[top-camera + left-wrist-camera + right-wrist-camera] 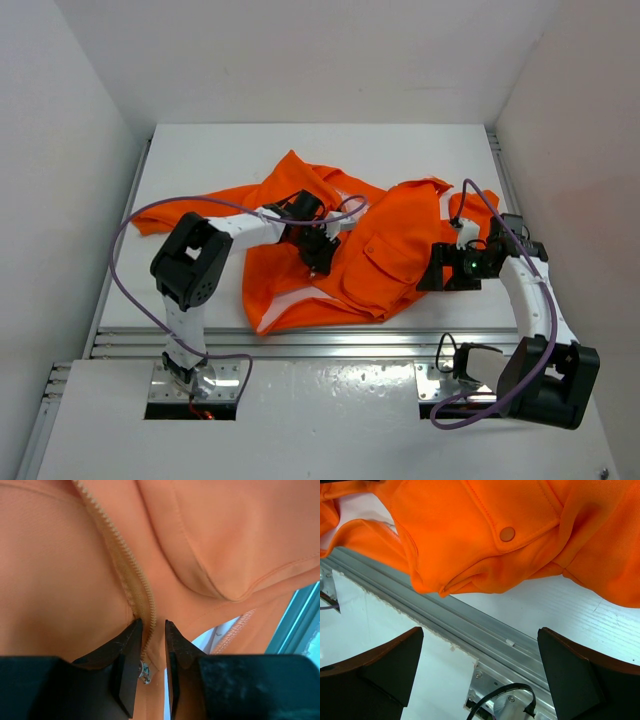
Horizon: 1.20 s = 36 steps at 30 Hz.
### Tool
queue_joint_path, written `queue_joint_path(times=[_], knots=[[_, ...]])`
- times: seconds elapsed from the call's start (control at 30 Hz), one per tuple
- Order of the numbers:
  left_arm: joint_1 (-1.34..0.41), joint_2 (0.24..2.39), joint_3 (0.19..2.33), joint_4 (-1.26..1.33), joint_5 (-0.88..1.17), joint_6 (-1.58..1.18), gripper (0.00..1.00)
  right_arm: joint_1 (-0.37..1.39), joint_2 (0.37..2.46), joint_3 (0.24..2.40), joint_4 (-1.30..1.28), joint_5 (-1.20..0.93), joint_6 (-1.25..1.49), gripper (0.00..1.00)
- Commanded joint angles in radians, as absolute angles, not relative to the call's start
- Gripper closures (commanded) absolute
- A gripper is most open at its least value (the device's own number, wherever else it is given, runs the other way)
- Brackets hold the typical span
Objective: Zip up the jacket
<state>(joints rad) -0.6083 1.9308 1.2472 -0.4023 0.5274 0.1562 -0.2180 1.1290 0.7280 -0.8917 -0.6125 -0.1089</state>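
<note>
- White worktop carries the crumpled bright orange fabric jacket at its centre, with bare room along the far edge.
- Left gripper: jaws stand narrow around the pale zipper; I cannot tell whether they pinch it.
- Right gripper: jaws are spread wide and hold nothing, above the jacket's right edge.

The jacket is laid across the middle of the table, with its lower hem just behind the rail that runs along the table's near edge. The left gripper is positioned on the jacket's centre-left area, and the zipper edge is located between its fingers. The right gripper is positioned at the jacket's right side, and nothing is located between its jaws.
</note>
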Motion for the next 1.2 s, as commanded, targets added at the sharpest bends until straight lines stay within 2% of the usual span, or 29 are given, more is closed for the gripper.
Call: queue_joint_path(times=[0.0,0.2,0.23,0.33,0.4,0.6,0.7,0.73,0.8,0.83,0.93,1.1,1.17], knots=[[-0.592,1.933,1.238,-0.387,0.494,0.144,0.69,-0.210,1.135,0.765,-0.881,-0.637,-0.115,0.05],[-0.592,1.945,1.247,-0.396,0.465,0.153,0.69,-0.212,1.140,0.767,-0.884,-0.641,-0.118,0.05],[-0.592,1.954,1.247,-0.396,0.465,0.153,0.69,-0.209,1.137,0.769,-0.884,-0.646,-0.118,0.08],[-0.592,1.954,1.247,-0.407,0.475,0.153,0.82,-0.204,1.124,0.767,-0.884,-0.644,-0.120,0.14],[-0.592,1.931,1.256,-0.407,0.523,0.163,1.00,-0.189,1.108,0.773,-0.891,-0.643,-0.121,0.16],[-0.592,1.841,1.266,-0.407,0.789,0.091,1.00,-0.156,1.039,0.776,-0.845,-0.713,-0.010,0.17],[-0.583,1.800,1.229,-0.303,0.963,-0.070,1.00,-0.126,1.014,0.759,-0.769,-0.793,0.148,0.17],[-0.583,1.781,1.204,-0.185,0.988,-0.128,1.00,-0.117,1.008,0.753,-0.750,-0.805,0.179,0.18],[-0.592,1.732,1.102,-0.025,0.999,-0.334,1.00,-0.076,0.994,0.726,-0.694,-0.833,0.292,0.18],[-0.592,1.677,1.068,0.139,0.999,-0.398,1.00,-0.063,0.988,0.707,-0.661,-0.833,0.343,0.18],[-0.610,1.635,0.994,0.338,0.950,-0.615,1.00,-0.012,0.933,0.629,-0.583,-0.804,0.474,0.15],[-0.641,1.653,0.965,0.518,0.851,-0.923,1.00,0.113,0.833,0.548,-0.428,-0.645,0.541,0.10],[-0.664,1.675,1.011,0.465,0.822,-0.923,1.00,0.139,0.838,0.534,-0.411,-0.623,0.534,0.10]])
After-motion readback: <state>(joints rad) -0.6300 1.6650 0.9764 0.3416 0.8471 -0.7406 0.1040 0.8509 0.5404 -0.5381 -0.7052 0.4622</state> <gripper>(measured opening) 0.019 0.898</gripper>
